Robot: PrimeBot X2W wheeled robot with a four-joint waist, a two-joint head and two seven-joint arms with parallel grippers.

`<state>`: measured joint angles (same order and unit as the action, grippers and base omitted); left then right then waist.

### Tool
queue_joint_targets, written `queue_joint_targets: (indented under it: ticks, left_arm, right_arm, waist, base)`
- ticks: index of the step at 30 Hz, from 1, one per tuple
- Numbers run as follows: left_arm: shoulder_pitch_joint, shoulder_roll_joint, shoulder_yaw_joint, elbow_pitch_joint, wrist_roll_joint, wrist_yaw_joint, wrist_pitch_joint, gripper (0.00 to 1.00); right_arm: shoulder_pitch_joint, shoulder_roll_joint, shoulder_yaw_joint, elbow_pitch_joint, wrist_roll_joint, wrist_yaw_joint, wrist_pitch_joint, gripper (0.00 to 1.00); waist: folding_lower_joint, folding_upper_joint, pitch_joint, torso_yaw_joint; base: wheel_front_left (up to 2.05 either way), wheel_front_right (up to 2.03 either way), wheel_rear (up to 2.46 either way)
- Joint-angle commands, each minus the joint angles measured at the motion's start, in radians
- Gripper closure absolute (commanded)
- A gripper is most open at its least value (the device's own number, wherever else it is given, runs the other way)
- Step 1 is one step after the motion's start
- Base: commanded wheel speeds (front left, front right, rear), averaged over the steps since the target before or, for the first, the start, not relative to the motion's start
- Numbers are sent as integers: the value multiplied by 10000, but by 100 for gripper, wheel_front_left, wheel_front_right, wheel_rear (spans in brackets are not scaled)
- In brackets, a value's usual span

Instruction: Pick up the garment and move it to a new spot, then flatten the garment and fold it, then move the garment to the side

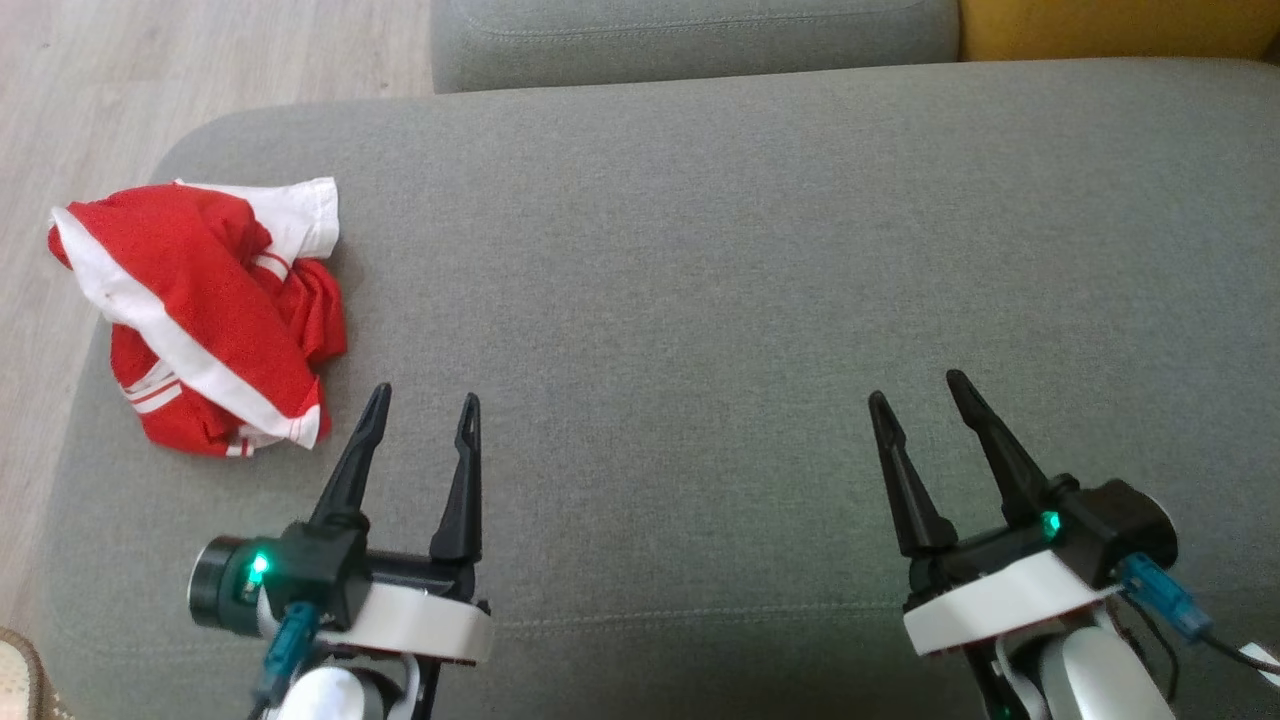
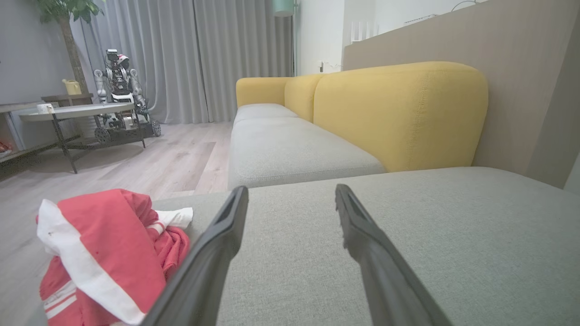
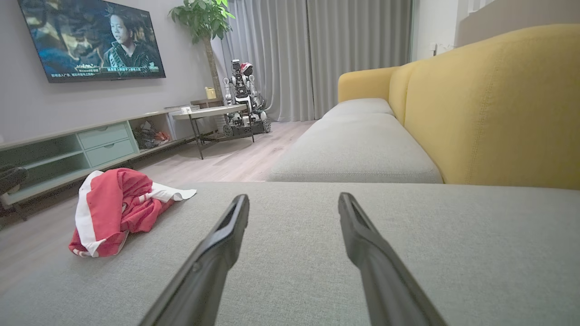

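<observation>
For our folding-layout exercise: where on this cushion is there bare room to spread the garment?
Bare: the grey seat cushion from the red-and-white garment rightward, ahead of the left gripper and right gripper. Crowded: the left end, where the crumpled garment lies near the edge.

The seat cushion [image 1: 700, 250] is grey woven cloth, matt, with a fine, slightly rough grain and a stitched seam near its front edge. The garment [image 1: 200, 310] is thin red cloth with white bands, soft, crumpled and without shine. On the left tool [image 1: 425, 397] and the right tool [image 1: 916, 387] the long fingers look like matt black plastic, and the collars behind them are smooth white plastic. The floor [image 1: 60, 120] is pale wood-look planking, smooth with a faint sheen. The backrest [image 2: 398, 113] is yellow cloth, matt, with visible stitching. The curtains [image 2: 204, 59] are grey cloth. The table [image 2: 72, 111] has a smooth pale top on thin, dark, metal-looking legs.
</observation>
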<state>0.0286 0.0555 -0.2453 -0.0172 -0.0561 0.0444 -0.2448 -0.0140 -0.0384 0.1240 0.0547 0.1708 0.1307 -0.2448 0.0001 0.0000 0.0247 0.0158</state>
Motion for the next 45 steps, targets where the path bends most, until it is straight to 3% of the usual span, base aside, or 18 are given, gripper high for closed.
queue_joint_targets:
  ticks: [1,37,45]
  left_arm:
    - [-580,85,245,-472,403,79,-170,0]
    - [-537,0,366,-343,437,-81,-170,0]
    - [-573,-13,278,-312,482,80,-170,0]
  right_arm:
    - [-591,-118,189,-405,-377,0,-170,0]
    - [-582,-118,-138,-340,-484,0,-170,0]
    - [-408,-118,-128,-368,-580,0,-170,0]
  waist:
    - [-1,0,-1,-8]
    - [-1,0,11,20]
    - [-1,0,-37,672]
  base:
    - [0,0,0]
    - [0,0,0]
    - [0,0,0]
